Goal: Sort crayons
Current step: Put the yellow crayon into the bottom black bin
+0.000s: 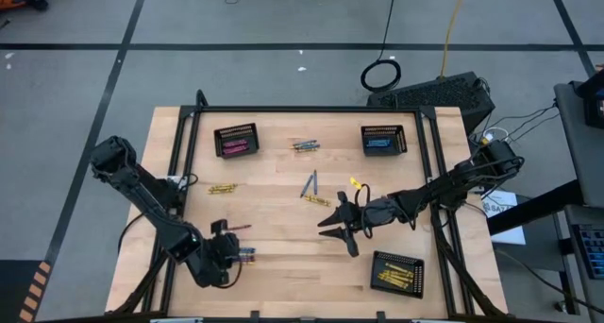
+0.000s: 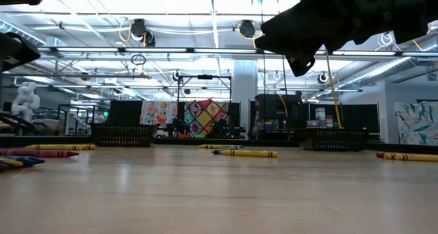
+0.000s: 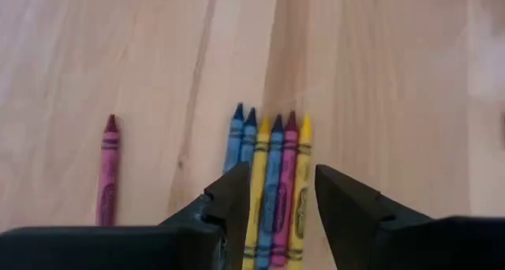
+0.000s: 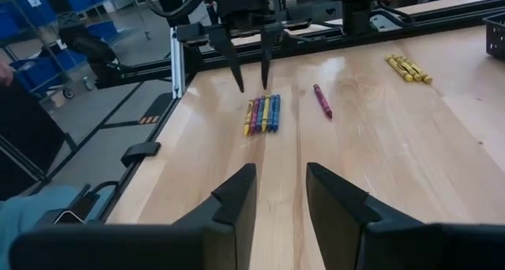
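Note:
A row of several crayons, blue, yellow and pink, lies side by side on the wooden table near its front left. My left gripper hovers over that row, open, with nothing between its fingers; the right wrist view shows the left gripper just above the row. One pink crayon lies apart beside it. My right gripper hangs open and empty over the table's middle. More crayons lie scattered: yellow ones, a mixed bunch, and a few more.
Three black mesh baskets stand on the table: one with pink crayons at back left, one with blue at back right, one with yellow at front right. A metal frame borders the table.

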